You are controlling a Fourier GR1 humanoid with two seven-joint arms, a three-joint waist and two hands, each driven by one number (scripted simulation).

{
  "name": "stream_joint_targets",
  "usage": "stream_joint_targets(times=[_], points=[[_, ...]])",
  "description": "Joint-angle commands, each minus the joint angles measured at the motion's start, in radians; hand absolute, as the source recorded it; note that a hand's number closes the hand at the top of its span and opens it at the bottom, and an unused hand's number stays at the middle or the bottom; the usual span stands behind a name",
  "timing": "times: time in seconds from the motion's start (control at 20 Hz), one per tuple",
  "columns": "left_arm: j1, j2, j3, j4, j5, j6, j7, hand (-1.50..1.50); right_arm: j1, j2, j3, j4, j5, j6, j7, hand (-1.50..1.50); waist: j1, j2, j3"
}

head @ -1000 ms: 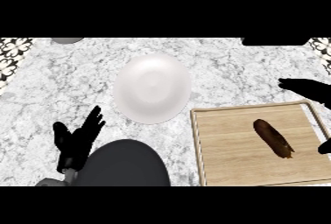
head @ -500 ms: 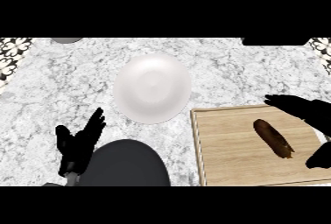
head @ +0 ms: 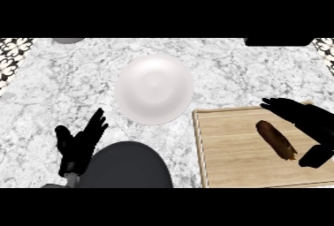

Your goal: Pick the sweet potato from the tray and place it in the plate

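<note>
- One long brown sweet potato, one shallow square wooden tray, one round white plate.
- The sweet potato lies right of centre in the tray, at lower right of the frame; bare grey marble counter lies between tray and plate.
- The right hand, fingers spread around but not touching the potato, has moved leftward over the tray since earlier.
- The left hand rests open at lower left.

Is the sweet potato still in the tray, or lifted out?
In the tray: the sweet potato lies flat on the wooden tray. The right hand is open beside it; the white plate holds nothing.
</note>
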Motion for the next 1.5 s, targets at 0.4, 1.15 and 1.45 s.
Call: stream_joint_targets(times=[0.4, 1.15, 1.45], points=[[-0.001, -0.047, 0.052, 0.036, -0.039, -0.045, 0.012, 0.00, -0.070, 0.120, 0.003, 0.138, 0.184, 0.000, -0.034, -1.50, 0.002, 0.004, -0.003], [-0.017, -0.097, 0.065, 0.034, -0.115, -0.034, 0.021, 0.00, -0.018, 0.124, -0.031, 0.234, 0.354, -0.245, -0.233, 1.50, -0.004, 0.003, -0.003], [0.010, -0.068, 0.064, -0.001, -0.089, -0.067, 0.049, 0.00, -0.064, 0.570, 0.056, 0.108, 0.352, -0.218, 0.210, 1.50, 0.030, -0.003, -0.006]])
